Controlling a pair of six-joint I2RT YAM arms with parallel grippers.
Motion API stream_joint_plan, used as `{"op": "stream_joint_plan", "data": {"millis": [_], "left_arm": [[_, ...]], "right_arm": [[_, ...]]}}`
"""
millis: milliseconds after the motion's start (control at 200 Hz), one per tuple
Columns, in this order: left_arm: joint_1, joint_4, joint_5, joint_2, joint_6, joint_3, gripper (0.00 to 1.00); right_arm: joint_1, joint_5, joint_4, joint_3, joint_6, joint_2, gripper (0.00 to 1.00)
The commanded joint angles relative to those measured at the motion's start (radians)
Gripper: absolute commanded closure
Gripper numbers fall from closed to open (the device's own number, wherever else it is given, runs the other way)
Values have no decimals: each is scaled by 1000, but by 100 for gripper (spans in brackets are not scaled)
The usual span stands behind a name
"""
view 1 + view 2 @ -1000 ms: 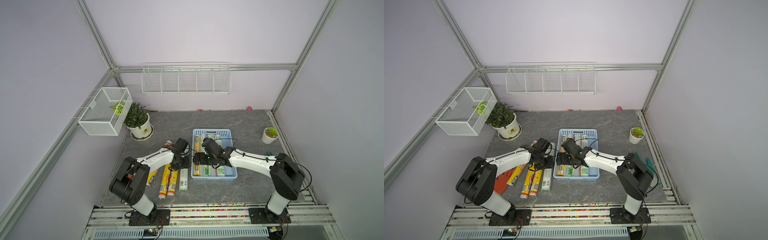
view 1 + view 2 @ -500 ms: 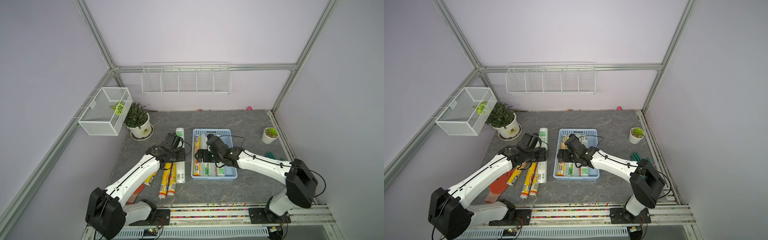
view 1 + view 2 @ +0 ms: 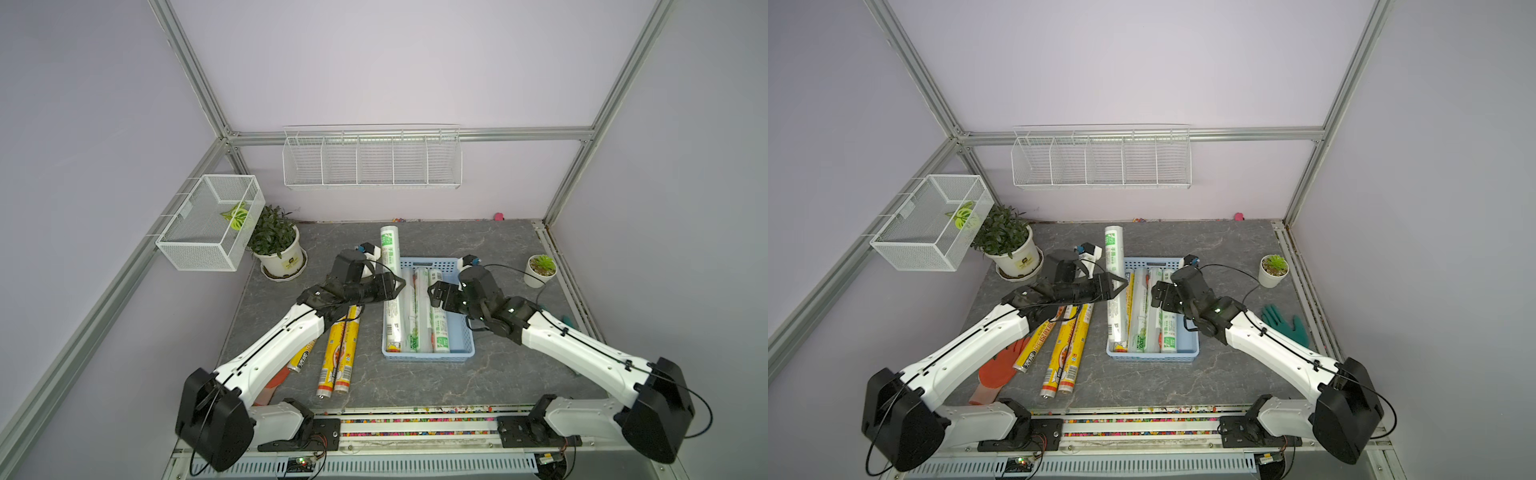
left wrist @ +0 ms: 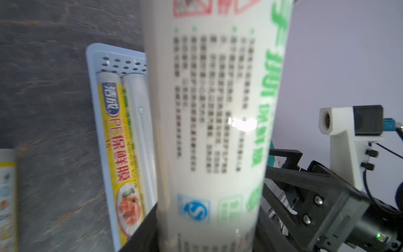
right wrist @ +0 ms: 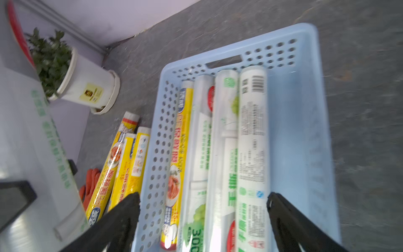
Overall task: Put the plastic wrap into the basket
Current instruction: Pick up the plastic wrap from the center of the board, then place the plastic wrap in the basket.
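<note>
While left claw (image 3: pixel 395 286) clamps white roll (image 3: pixel 390 249) over basket (image 3: pixel 467 332) edge, right claw (image 3: pixel 434 296) gapes empty.

The desk (image 3: pixel 415 382) looks like dark grey stone with pale veins, matt and slightly rough, while the basket (image 5: pixel 305 109) is smooth light-blue plastic with a soft sheen. The white roll (image 4: pixel 218 109) of plastic wrap is sheathed in glossy translucent film that throws a bright glare spot, and the yellow rolls (image 3: pixel 336 353) wear shiny printed wrappers. The wire rack (image 3: pixel 372 160) and mesh box (image 3: pixel 199 232) are white-coated metal wire, the frame rail (image 3: pixel 519 134) is brushed silvery metal, and the fingers (image 5: pixel 122 218) are matt black plastic.
</note>
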Motion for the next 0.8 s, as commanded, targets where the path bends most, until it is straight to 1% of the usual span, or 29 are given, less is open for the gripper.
{"op": "stream_joint_plan", "data": {"millis": [0,165,320,510,650,795], "left_arm": [[-37,132,65,87,-73,94,87],[-103,138,66,234,-128,179,87],[-158,116,97,360,-167,257,87],[-215,76,88,466,-193,324,87],[-224,38,104,538,-222,368,87],[-239,-16,107,604,-224,430,86]], "right_arm": [[-91,-58,-75,-57,8,-49,3],[-231,-146,-113,-123,4,-112,3],[-308,-196,-105,-189,15,-166,3],[-315,-220,-109,-217,17,-170,3],[-314,-251,-110,-227,28,-155,3],[-314,-240,-123,-235,37,-146,3]]}}
